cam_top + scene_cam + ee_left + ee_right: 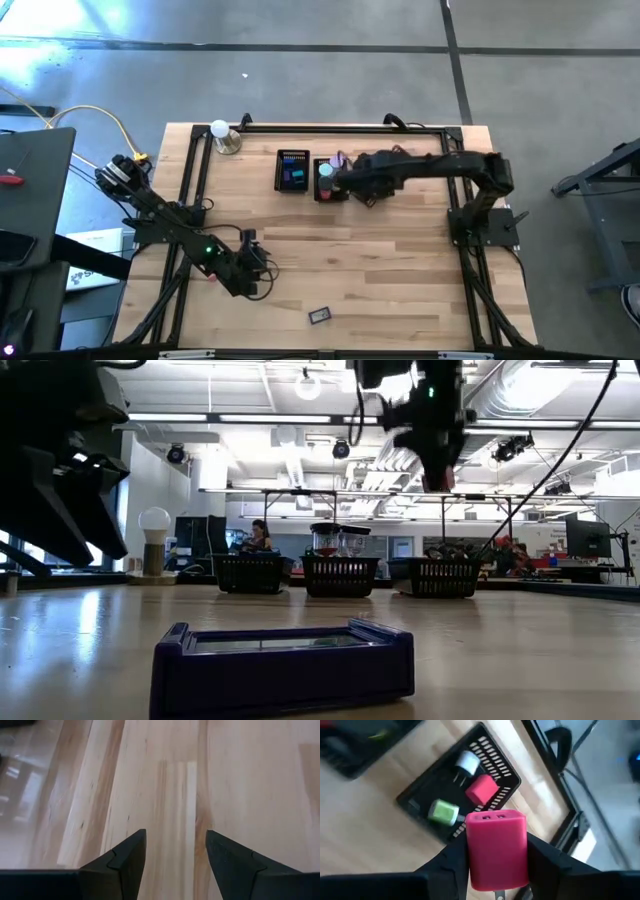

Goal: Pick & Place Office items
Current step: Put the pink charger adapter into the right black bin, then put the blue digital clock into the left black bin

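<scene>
My right gripper [497, 870] is shut on a pink block [496, 835] with two slots in its end face, held in the air by the black mesh bins [293, 170] at the table's far side. One bin [490, 755] below it holds a white piece [466, 762], a pink piece [481, 790] and a green piece [444, 812]. A dark purple block [285, 665] lies flat near the table's near edge [320, 316]. My left gripper [175, 845] is open over bare wood near the table's left near part [255, 272]. My right gripper pinches the pink block between its two fingers [451, 860], one on each long side [520, 855]. The block's slotted end points away from the wrist and stands out past the fingertips. It is lifted clear, above the bin and the table.
A white ball on a metal base [222, 135] stands at the far left corner. A black frame [330, 127] runs along the table's edges. Three bins stand in a row in the low view [340, 572]. Bare wood [400, 280] lies between the arms.
</scene>
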### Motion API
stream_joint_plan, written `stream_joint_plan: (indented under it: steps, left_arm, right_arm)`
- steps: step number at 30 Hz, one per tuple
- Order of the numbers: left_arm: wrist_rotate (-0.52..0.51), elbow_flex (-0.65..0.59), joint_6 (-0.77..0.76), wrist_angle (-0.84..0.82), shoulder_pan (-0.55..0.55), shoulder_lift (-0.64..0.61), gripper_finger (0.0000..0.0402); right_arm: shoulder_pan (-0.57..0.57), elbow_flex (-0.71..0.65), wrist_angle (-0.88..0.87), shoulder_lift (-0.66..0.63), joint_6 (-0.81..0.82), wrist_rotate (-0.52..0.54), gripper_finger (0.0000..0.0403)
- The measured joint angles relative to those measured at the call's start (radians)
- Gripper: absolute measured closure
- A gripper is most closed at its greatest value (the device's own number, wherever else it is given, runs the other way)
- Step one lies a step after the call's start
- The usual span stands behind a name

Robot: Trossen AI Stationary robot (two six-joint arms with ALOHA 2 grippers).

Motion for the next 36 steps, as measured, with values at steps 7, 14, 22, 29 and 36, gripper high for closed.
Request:
stream_joint_plan:
  steps: [7,14,22,29,36]
  left_arm:
    - [0.000,-0.001,-0.002,-0.015,-0.009,-0.001,0.0204]
    - [0.000,-0.001,-0.011,-0.019,-0.009,-0.001,0.0204]
    - [0.000,-0.001,-0.023,-0.019,-0.020,-0.001,0.0204]
    - [0.001,-0.001,-0.027,-0.020,-0.020,-0.001,0.0204]
    - [0.001,-0.001,-0.031,-0.019,-0.020,-0.001,0.0204]
  right_arm:
    - [-0.119,-0.193,0.251,-0.017,0.009,-0.115,0.0265]
    - [-0.175,-0.233,0.399,-0.013,0.060,-0.208,0.0265]
    - [-0.198,-0.233,0.404,-0.014,0.149,-0.282,0.0201]
    - [-0.197,-0.233,0.448,-0.013,0.146,-0.281,0.0158]
    - [-0.198,-0.233,0.456,-0.017,0.111,-0.279,0.0172]
